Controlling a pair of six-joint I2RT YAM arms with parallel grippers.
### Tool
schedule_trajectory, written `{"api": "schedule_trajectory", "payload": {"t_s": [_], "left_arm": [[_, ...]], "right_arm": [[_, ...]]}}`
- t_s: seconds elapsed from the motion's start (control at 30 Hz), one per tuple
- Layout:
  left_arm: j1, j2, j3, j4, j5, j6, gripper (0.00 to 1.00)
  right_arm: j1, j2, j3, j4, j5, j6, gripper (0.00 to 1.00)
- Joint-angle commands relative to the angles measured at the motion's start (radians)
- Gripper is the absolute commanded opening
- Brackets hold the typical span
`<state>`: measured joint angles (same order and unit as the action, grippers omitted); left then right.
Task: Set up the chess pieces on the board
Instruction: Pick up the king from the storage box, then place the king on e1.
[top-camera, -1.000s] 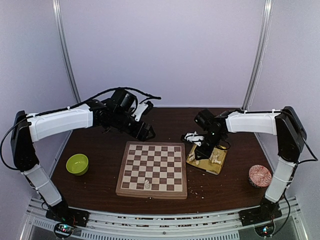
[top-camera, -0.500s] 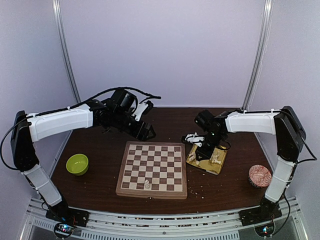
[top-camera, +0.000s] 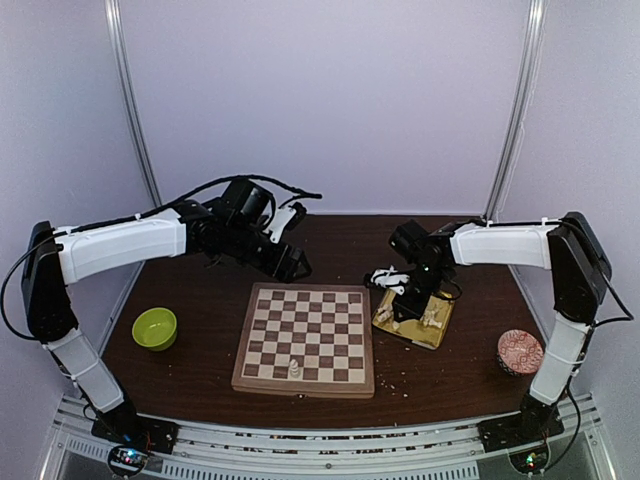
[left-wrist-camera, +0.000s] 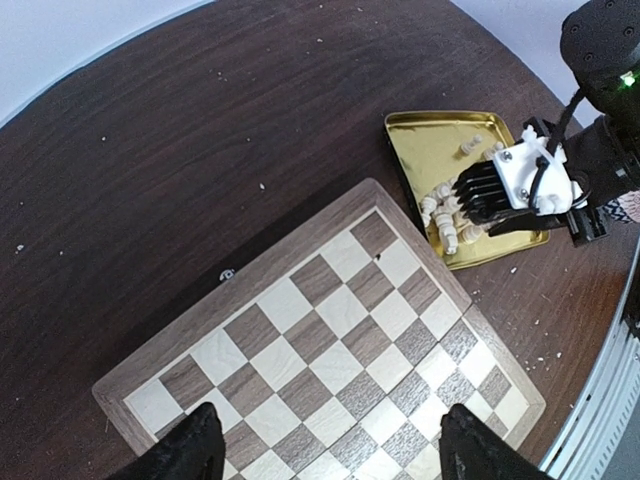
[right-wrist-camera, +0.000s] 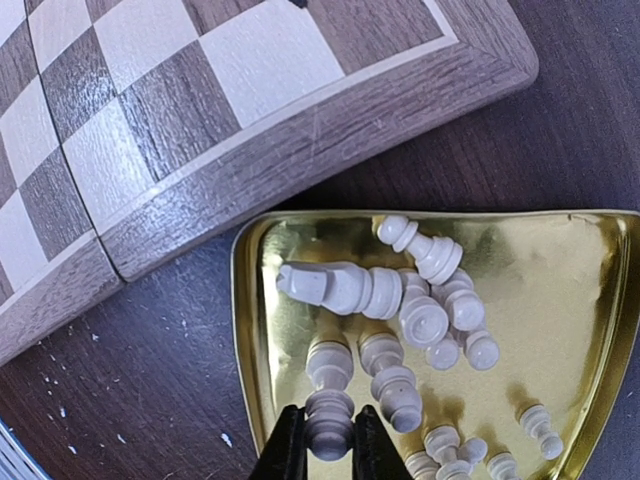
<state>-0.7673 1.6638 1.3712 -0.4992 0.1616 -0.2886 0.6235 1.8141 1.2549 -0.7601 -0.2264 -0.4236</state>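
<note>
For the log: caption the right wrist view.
Right gripper pinches a chess piece in the gold tray beside the board.

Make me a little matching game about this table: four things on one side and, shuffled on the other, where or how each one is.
Things:
1. green bowl
2. lone piece
3. right gripper
4. left gripper

Places or states:
a. open, hovering near the board's far edge
b. on the table, left of the board
c. on the board, by its near edge
d. shut on a white piece in the gold tray

Pairs: 1-b, 2-c, 3-d, 4-a
</note>
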Motion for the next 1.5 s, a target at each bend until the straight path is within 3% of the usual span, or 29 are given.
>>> {"api": "schedule_trajectory", "payload": {"t_s": [0.0, 0.37, 0.93, 1.13, 1.27, 1.47], "left_arm": [[0.003, -0.009, -0.016, 0.039, 0.007, -0.009, 0.76], [0.003, -0.045, -0.043, 0.032, -0.021, -0.001, 0.76], [0.012, -0.094, -0.071, -0.024, -0.078, 0.064, 0.78], [0.122, -0.120, 0.041, -0.150, -0.062, 0.198, 0.79], [0.194, -0.092, 0.114, -0.152, -0.066, 0.258, 0.79], [0.287, -0.080, 0.118, -0.088, 0.035, 0.224, 0.78]], "right_arm": [[0.014, -0.037, 0.012, -0.025, -0.001, -0.006, 0.03], [0.025, -0.201, 0.000, -0.052, -0.083, -0.017, 0.00], [0.069, -0.237, 0.014, -0.116, -0.234, -0.082, 0.01], [0.153, -0.224, 0.099, -0.201, -0.198, -0.157, 0.01], [0.237, -0.179, 0.181, -0.239, -0.117, -0.172, 0.02], [0.360, -0.063, 0.341, -0.299, -0.083, -0.157, 0.02]]}}
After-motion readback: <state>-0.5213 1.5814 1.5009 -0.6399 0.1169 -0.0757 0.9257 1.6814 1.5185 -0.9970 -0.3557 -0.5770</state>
